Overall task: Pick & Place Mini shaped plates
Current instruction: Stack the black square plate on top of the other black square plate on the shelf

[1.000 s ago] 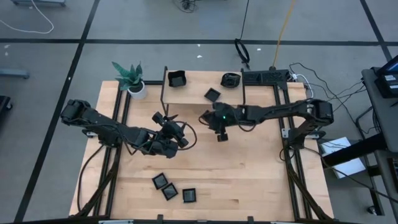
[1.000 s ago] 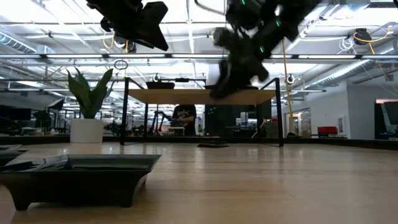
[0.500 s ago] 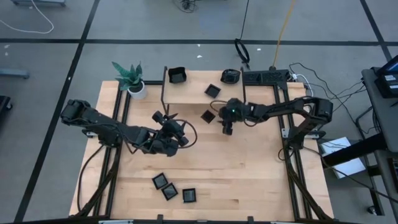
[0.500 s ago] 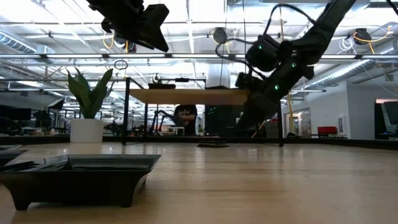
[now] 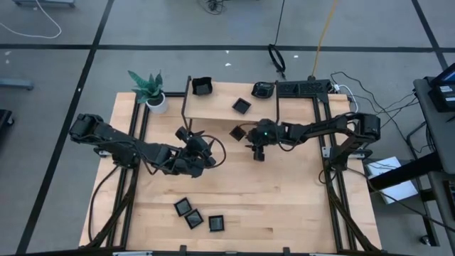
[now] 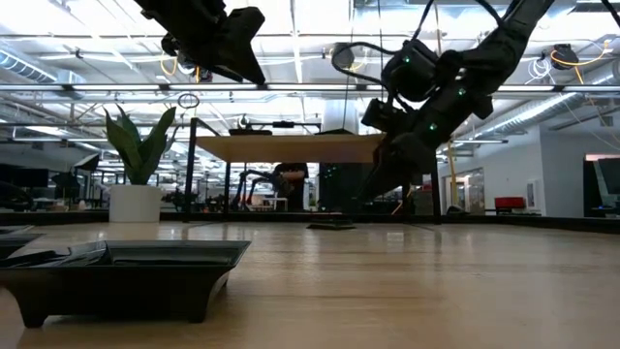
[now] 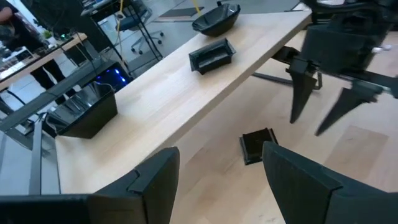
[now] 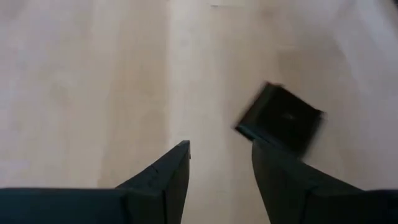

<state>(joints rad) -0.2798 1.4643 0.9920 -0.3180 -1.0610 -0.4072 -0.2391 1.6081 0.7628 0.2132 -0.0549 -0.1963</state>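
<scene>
The right gripper (image 5: pixel 258 154) is hanging over the middle of the wooden table (image 5: pixel 284 199). Its two fingers (image 8: pixel 165 177) are standing apart and are holding nothing. A small square black plate (image 5: pixel 237 133) is lying flat on the table just beside this claw, not touching it. In the right wrist view the same plate (image 8: pixel 280 118) is showing a little past the fingertips and off to one side, not between them.

The left gripper (image 5: pixel 202 151) is waiting above the table near the middle, its fingers (image 7: pixel 155 180) apart and empty too.

More black plates are sitting on a raised wooden shelf (image 5: pixel 220 108) at the back. Three plates (image 5: pixel 194 215) are lying together near the front edge.
</scene>
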